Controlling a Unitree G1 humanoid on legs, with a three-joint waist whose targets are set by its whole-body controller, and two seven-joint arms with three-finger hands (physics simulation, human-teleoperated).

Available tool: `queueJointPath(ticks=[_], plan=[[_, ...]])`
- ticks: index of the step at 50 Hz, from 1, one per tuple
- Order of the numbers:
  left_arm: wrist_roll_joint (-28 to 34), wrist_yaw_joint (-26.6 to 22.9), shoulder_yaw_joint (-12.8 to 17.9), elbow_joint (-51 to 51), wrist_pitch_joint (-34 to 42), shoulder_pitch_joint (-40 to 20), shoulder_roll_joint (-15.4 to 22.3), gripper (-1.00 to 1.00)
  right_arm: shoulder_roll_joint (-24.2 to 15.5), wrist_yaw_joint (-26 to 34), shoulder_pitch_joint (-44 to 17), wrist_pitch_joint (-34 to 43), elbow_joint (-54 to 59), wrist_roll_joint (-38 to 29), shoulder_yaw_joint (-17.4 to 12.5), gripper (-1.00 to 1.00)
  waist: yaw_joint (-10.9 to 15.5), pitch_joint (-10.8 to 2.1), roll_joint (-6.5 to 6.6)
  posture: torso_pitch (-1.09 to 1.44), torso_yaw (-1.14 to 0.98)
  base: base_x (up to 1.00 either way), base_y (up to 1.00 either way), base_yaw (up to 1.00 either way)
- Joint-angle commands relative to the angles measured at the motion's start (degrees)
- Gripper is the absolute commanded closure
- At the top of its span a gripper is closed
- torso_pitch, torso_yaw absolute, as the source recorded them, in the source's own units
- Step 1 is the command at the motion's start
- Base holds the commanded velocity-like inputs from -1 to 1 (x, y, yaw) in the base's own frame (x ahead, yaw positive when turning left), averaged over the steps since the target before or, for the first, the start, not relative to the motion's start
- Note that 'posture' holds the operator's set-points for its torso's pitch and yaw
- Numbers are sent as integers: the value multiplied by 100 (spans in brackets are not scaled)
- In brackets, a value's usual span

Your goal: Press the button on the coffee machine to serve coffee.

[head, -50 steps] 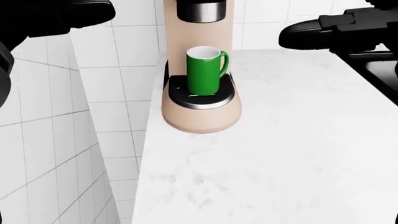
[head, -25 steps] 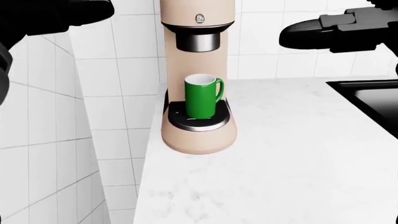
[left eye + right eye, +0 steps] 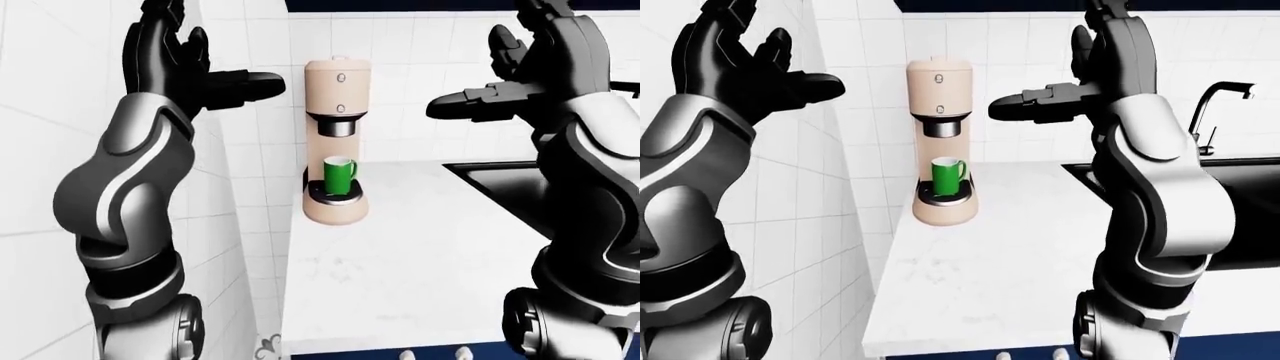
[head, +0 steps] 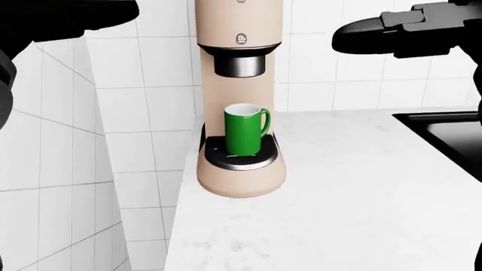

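The coffee machine [image 3: 337, 142] stands upright on the white marble tabletop [image 3: 420, 262], at its far left corner against the tiled wall. The body is beige with a dark metal spout under the upper housing. Two round buttons [image 3: 938, 79] sit on the machine's upper face, one above the other. A green mug [image 4: 246, 130] stands upright on the drip tray [image 4: 239, 156], directly below the spout, handle to the right.

The left robot hand [image 3: 185, 64] is raised to the left of the machine, level with its top, fingers spread open and holding nothing. It is apart from the machine.

The right robot hand [image 3: 1065, 90] is raised to the right of the machine, level with the buttons, one finger extended toward the machine, fingers open and holding nothing. It does not touch the machine.

A dark sink [image 3: 1200, 187] with a faucet [image 3: 1220, 101] lies at the right of the tabletop, well apart from the machine
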Motion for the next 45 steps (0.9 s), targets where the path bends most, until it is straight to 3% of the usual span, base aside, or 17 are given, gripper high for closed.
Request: queueJointPath(ticks=[1, 3, 14, 18, 32, 45], plan=[[28, 4, 45, -24, -180, -188, 43, -100, -84, -40, -341, 59, -178, 23, -44, -100, -1, -14, -13, -70, 0, 0, 0, 0], [26, 34, 54, -18, -177, -204, 49, -100, -51, -76, -418, 106, -196, 48, -32, -100, 4, -20, -10, -70, 0, 0, 0, 0], [-120, 137, 126, 15, -201, -278, 154, -100, 352, 162, -1205, -104, 858, -477, 643, -100, -24, -57, 32, -70, 0, 0, 0, 0], [-156, 163, 131, 38, -229, -283, 185, -100, 560, 254, -1363, -48, 927, -632, 713, -100, -21, -50, 50, -70, 0, 0, 0, 0], [-205, 203, 115, 88, -267, -283, 233, -100, 1238, 532, -1302, 365, 529, -948, 995, -100, 16, -57, 75, -70, 0, 0, 0, 0], [-204, 190, 122, 112, -280, -285, 245, -100, 1904, 640, -924, 202, 503, -1191, 1363, -100, 9, -77, 118, -70, 0, 0, 0, 0]])
